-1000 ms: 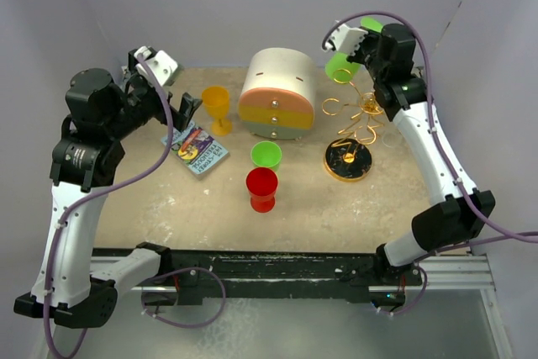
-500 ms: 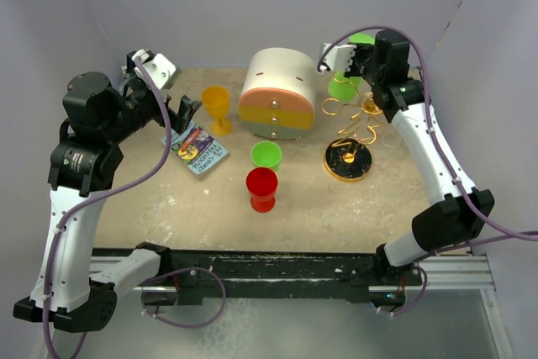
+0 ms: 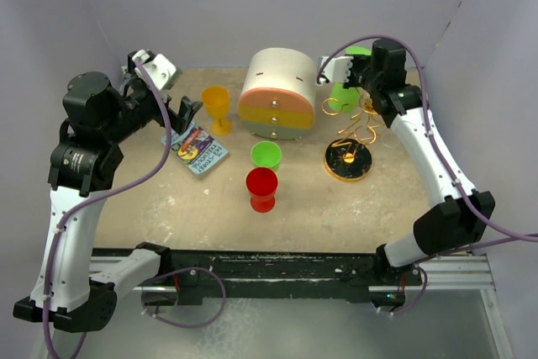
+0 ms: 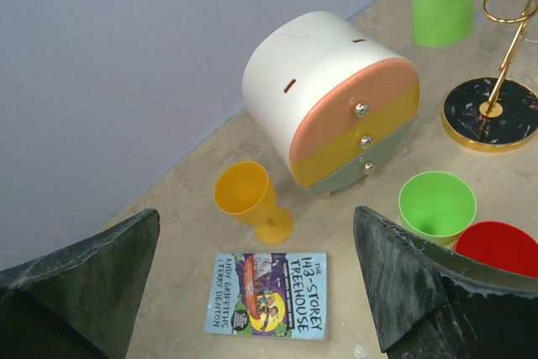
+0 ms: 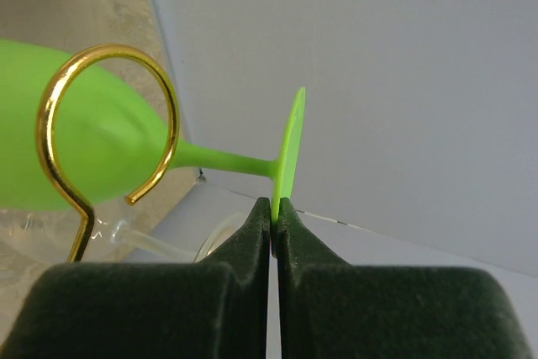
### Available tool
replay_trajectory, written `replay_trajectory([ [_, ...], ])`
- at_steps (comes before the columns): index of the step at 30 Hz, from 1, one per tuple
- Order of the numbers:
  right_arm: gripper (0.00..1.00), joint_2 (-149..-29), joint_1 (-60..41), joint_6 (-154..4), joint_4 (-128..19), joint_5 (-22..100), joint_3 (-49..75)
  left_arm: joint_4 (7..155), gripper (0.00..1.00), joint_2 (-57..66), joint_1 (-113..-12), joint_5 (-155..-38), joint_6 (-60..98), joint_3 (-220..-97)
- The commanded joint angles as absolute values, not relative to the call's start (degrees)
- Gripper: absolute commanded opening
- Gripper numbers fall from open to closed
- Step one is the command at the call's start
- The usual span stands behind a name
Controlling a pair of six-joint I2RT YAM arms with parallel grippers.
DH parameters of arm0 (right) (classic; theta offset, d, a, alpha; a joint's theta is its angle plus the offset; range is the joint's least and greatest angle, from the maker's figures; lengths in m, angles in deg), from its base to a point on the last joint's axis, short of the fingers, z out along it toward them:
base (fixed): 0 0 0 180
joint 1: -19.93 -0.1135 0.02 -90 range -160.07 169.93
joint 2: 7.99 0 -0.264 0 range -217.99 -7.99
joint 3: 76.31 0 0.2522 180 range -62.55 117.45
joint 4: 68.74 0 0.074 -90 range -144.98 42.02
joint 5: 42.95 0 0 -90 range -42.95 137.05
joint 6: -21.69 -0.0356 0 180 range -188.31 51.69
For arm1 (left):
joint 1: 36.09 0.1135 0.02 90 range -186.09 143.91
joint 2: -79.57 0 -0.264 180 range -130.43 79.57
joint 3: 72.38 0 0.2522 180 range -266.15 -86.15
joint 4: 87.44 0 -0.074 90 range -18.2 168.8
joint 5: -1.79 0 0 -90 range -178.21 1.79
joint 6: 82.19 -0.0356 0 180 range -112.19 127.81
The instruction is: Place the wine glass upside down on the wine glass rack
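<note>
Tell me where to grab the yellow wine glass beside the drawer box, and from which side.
Probably the bowl of the yellow wine glass, one finger on each side, coming in level from the robot's left with the open left gripper. It stands upright on a short stem that leaves little room to pinch. The drawer box crowds its right, and the book lies on its near side.

4 plastic wine glasses: 2 green, namely the held green glass (image 3: 343, 94) and the standing green glass (image 3: 266, 154), plus 1 red glass (image 3: 261, 184) and 1 orange glass (image 3: 216, 102). 1 gold wine glass rack (image 3: 348, 161). 1 round drawer box (image 3: 277, 94) with 3 knobs (image 4: 361, 109). 1 book (image 3: 198, 150).
</note>
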State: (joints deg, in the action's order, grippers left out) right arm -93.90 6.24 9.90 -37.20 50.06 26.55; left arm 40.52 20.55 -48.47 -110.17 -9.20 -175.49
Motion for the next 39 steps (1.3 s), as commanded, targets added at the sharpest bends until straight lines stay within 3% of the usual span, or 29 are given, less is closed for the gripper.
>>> replay_trajectory([
  [1,0.0,-90.16,6.47,11.63,-36.78,48.31,26.31,43.16,0.99,20.8,-47.96,-111.54,-8.18,-175.53],
  [39,0.0,-88.64,6.06,11.93,-30.44,53.78,27.73,43.44,0.99,20.82,-47.96,-113.65,-8.36,-174.85],
])
